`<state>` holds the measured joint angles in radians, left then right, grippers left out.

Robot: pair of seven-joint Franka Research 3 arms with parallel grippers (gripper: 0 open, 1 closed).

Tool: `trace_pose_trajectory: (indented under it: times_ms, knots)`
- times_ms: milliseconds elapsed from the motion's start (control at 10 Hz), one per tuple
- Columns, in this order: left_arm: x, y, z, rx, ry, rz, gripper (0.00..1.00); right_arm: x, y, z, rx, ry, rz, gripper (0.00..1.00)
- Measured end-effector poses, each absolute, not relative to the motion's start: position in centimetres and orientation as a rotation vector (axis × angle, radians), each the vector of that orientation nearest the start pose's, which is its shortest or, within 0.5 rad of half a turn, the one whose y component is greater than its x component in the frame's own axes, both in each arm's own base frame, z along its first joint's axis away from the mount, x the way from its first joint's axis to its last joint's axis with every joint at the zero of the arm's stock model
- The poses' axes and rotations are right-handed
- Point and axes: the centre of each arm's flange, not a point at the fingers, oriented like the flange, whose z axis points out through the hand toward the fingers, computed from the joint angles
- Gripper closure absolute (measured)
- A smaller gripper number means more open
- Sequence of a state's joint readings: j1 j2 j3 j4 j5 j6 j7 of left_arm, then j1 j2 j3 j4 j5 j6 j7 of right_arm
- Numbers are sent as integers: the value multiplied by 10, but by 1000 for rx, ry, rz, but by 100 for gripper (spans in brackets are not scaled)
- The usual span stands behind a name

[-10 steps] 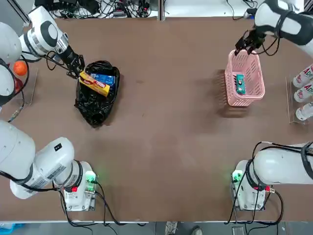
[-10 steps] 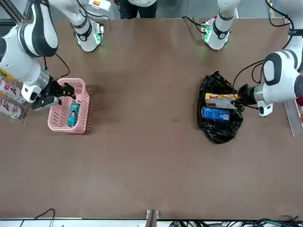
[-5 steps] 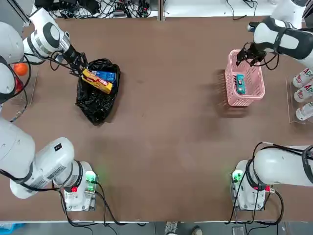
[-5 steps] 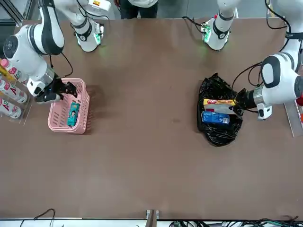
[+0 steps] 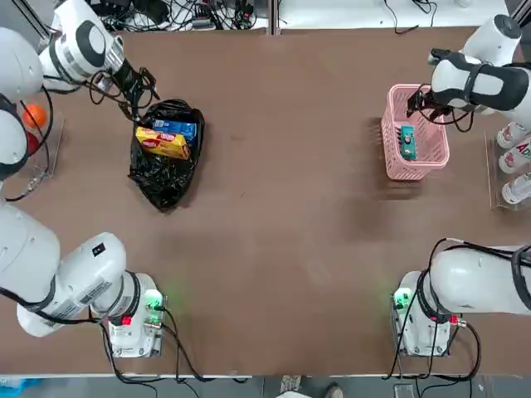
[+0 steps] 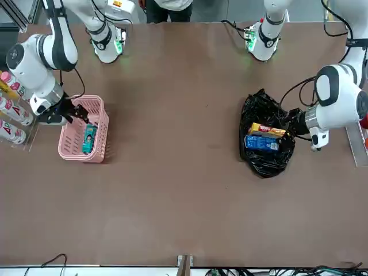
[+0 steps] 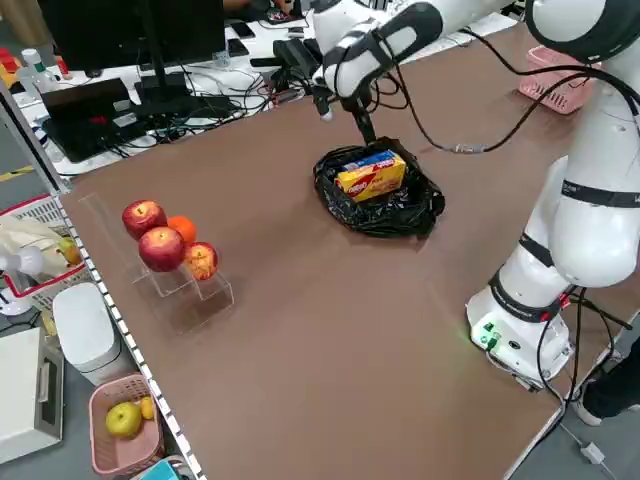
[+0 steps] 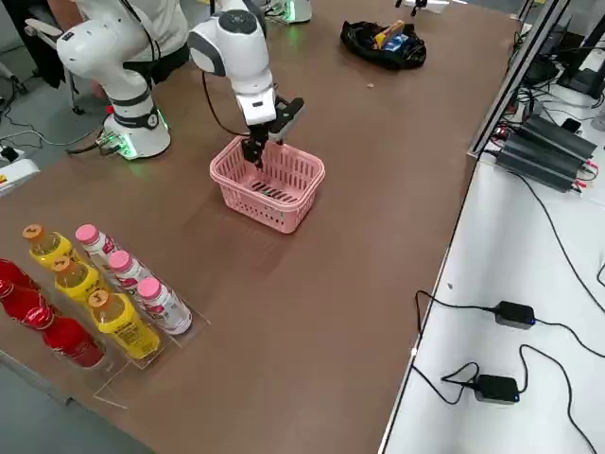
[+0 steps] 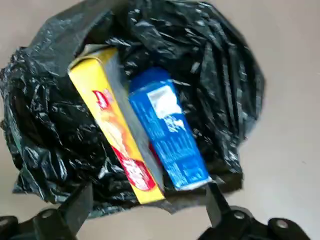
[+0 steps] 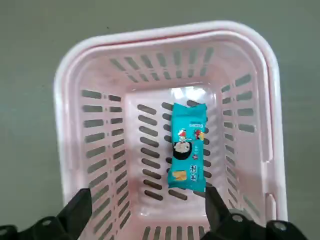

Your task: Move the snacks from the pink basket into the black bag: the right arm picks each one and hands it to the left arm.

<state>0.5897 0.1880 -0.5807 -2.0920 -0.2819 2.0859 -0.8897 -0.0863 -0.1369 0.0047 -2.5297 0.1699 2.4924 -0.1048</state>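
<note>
Left gripper (image 5: 137, 89): at the table's far left, just beyond the far edge of the black bag (image 5: 164, 178); fingers spread wide, nothing between them.

Black bag: crumpled on the left half of the table, mouth open. Contents: yellow-orange pack (image 5: 162, 143) and blue cookie pack (image 5: 173, 128), lying side by side and touching, the yellow-orange one nearer the robot. Both rest on the bag's folds, clear of the gripper.

Fruit (image 5: 33, 114): orange and red pieces on a clear stand at the table's left edge, apart from the bag.

Pink basket (image 5: 391, 141): upright on the right half of the table, toward the far side. Contents: one small teal packet (image 5: 406, 142), flat on the basket floor.

Right gripper (image 5: 421, 99): above the far end of the pink basket, fingers wide apart and empty, pointing down toward the teal packet.

Bottles (image 5: 514, 159): white, pink-capped, in a clear rack at the table's right edge, beside the basket.
</note>
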Motion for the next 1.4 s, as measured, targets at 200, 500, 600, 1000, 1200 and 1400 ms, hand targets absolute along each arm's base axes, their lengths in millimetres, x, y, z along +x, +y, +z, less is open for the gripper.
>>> trace_pose_trajectory:
  times_ms: [200,500,600,1000,1200,1400]
  knots:
    - [567,-26,380,-2940,-1607,421,0,459,-41,316,-3034,230,-151,0]
    - [573,-52,446,-2946,-1314,290,0,464,-39,287,-3038,286,-152,0]
    - [575,-49,481,-2950,-1239,251,0,466,-38,276,-3042,285,-159,0]
    - [579,-43,555,-3091,-869,168,0,469,-33,232,-3057,282,-175,0]
    - [580,-64,577,-3153,-604,78,0,469,-34,225,-3059,286,-175,0]
    - [574,-64,601,-3173,-324,25,0,469,-35,220,-3061,290,-174,0]
